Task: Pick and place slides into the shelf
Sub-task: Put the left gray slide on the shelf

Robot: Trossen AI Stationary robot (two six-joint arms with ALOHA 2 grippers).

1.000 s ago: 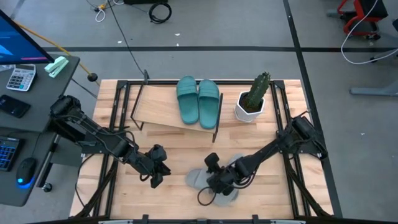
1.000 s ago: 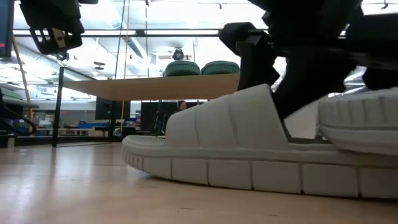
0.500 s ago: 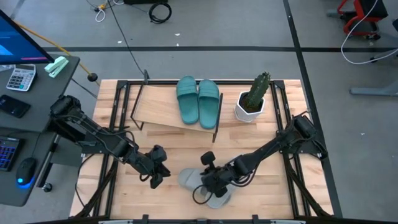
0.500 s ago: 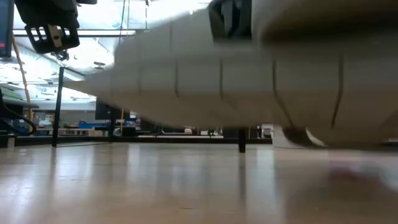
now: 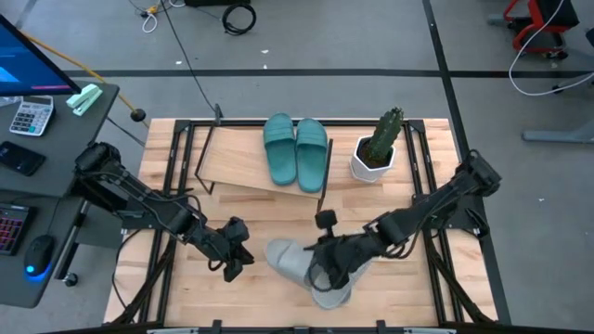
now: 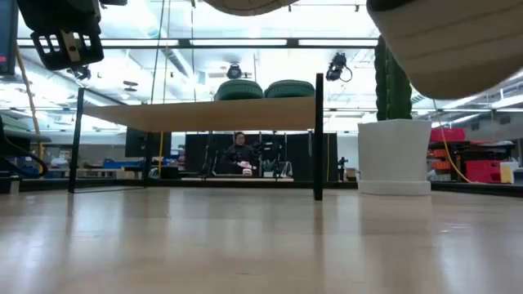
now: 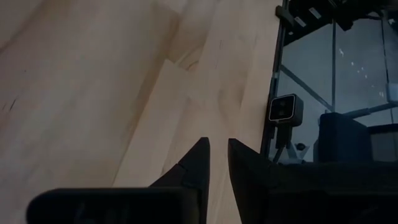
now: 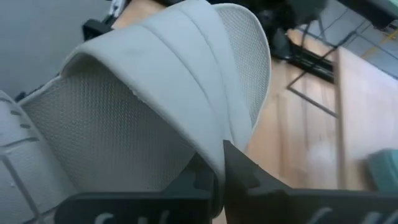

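Two teal-green slides (image 5: 281, 148) (image 5: 312, 152) lie side by side, soles down, on the right half of the shelf (image 5: 243, 168), a low plank on black legs at the table's far side. Near the front middle of the table, my right gripper (image 5: 327, 263) is shut on a light grey slide (image 5: 290, 263). A second grey slide (image 5: 331, 295) hangs close beside it. In the low view both grey slides (image 6: 445, 49) (image 6: 245, 6) are well above the table. My left gripper (image 5: 232, 263) hovers at the front left, open by a narrow gap (image 7: 219, 146) with nothing between its fingers. My right gripper pinches the edge of the grey slide's wide strap (image 8: 211, 146) between its two fingers, slanting down from the table's right. The slide is lifted clear of the table and tilted. The second grey slide (image 8: 11, 140) shows beside it, but what holds it up is hidden.
A cactus in a white pot (image 5: 374, 156) stands at the far right beside the shelf. The shelf's left half (image 5: 227, 158) is bare plank. Black frame rails (image 5: 165, 186) run along the table's edges. A person (image 6: 239, 152) sits far behind the table.
My right gripper has risen steeply near the table's front middle and tipped as it went. The two grey slides rested on the table a second ago. They have since been lifted clear and now hang high above it.
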